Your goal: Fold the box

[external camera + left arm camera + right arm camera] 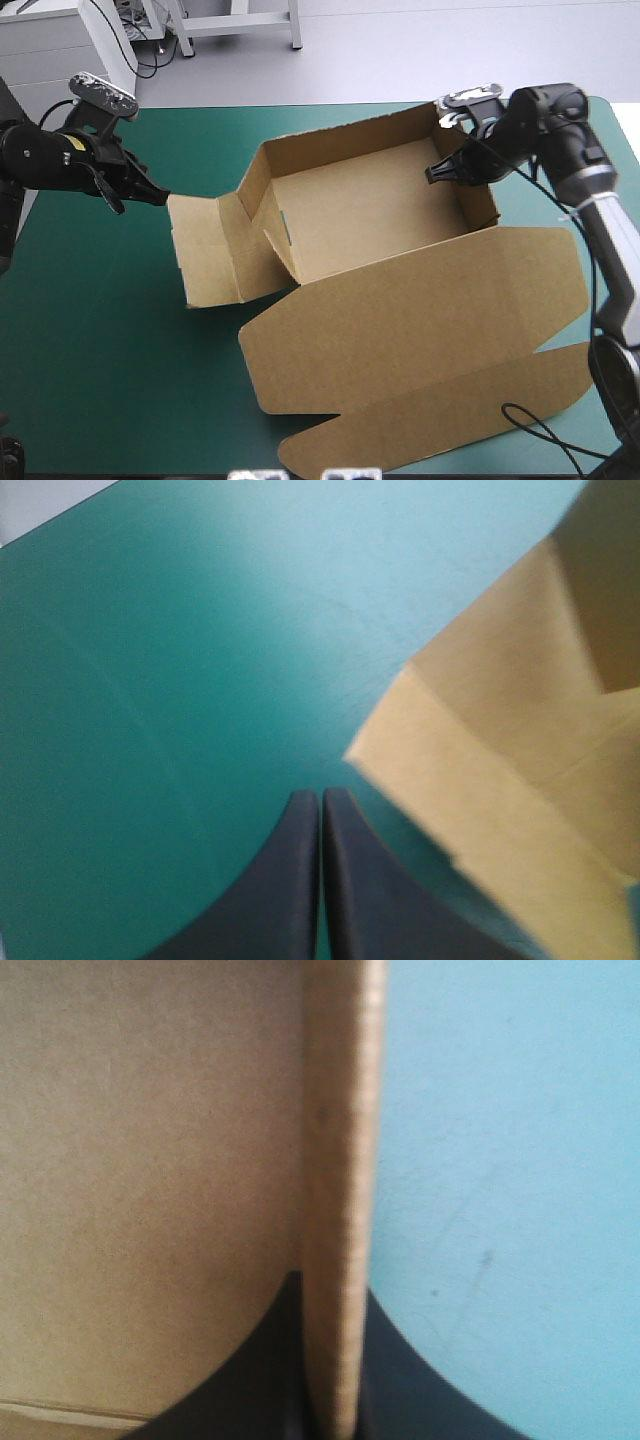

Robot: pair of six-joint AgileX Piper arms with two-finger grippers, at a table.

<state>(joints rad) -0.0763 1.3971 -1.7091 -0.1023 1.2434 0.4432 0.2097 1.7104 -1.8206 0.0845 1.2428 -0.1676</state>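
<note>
The brown box (360,210) stands mid-table as an open tray, with its back wall and side walls raised. Its wide lid (420,320) lies flat toward the front edge, and a side flap (210,260) lies flat to the left. My right gripper (440,172) is shut on the tray's right wall near the far corner. In the right wrist view that wall (340,1160) runs edge-on between the fingers of the right gripper (330,1285). My left gripper (160,197) is shut and holds nothing, its tip (321,795) just short of the flap's far corner (480,800).
The teal-green cover (100,350) stretches wide to the left and front left of the box. The lid's front flap (430,420) reaches close to the table's front edge.
</note>
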